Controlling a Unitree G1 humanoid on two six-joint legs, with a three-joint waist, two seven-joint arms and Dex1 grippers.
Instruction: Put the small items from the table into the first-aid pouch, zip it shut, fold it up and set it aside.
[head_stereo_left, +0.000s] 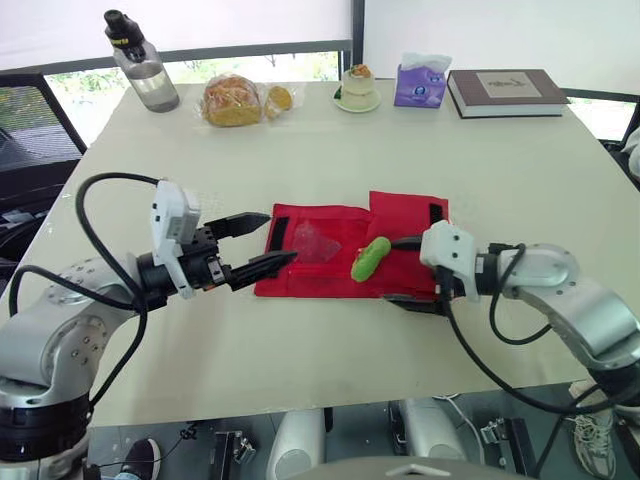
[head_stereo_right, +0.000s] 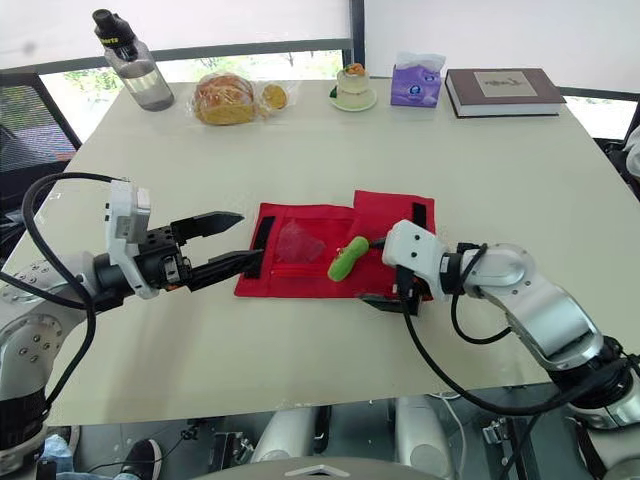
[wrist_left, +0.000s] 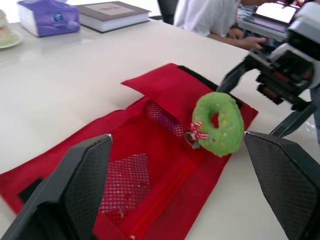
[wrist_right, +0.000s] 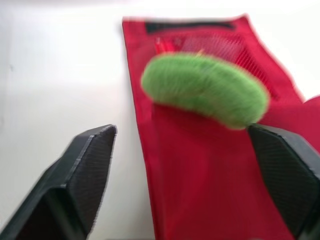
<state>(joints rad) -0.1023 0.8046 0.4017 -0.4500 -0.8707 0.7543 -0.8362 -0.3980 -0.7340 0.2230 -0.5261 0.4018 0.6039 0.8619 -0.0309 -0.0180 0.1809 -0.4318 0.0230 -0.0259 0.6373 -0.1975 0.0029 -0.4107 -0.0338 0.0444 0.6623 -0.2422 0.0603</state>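
The red first-aid pouch (head_stereo_left: 405, 212) lies unfolded in the middle of the table, its mesh pocket (wrist_left: 127, 182) and zip facing up. A green ring-shaped plush toy (head_stereo_left: 370, 258) with a red-and-white ribbon stands tilted on the pouch near the centre fold. My left gripper (head_stereo_left: 280, 237) is open at the pouch's left edge, one finger over the fabric. At the pouch's right end my right gripper (head_stereo_left: 396, 271) is open too, pointing at the toy (wrist_right: 205, 90), which sits just beyond its fingertips. I cannot tell whether the toy touches them.
Along the far edge stand a water bottle (head_stereo_left: 140, 65), bagged bread (head_stereo_left: 235, 100), a small cake on a plate (head_stereo_left: 357, 88), a purple tissue box (head_stereo_left: 420, 85) and a book (head_stereo_left: 505, 92). A person in white (wrist_left: 210, 15) sits beyond the table's right side.
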